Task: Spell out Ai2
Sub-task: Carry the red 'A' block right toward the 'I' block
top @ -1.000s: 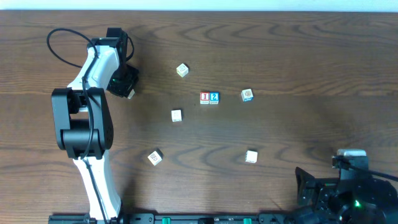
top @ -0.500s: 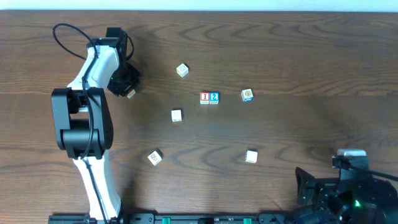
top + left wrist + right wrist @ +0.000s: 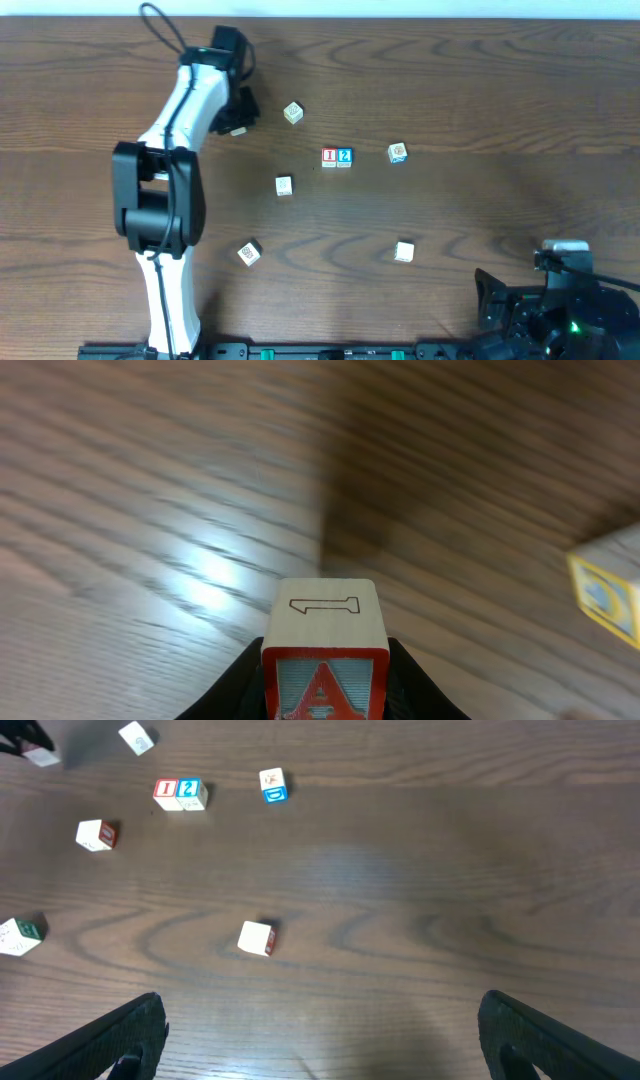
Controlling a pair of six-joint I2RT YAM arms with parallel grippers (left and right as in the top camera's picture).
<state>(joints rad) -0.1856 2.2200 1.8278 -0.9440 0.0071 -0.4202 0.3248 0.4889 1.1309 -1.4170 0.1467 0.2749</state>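
Left hand (image 3: 238, 118) grips the A cube (image 3: 324, 650) back-left of the touching I (image 3: 329, 157) and 2 (image 3: 344, 157) on the tabletop (image 3: 480, 100), so the slot left of I lies rightward and slightly nearer; right hand (image 3: 322, 1038) gapes empty, well apart.

Dark brown wood-grain table (image 3: 480, 80) fills the views, pale strip (image 3: 400, 8) along its far edge overhead, soft light glare (image 3: 210, 565) on the grain.
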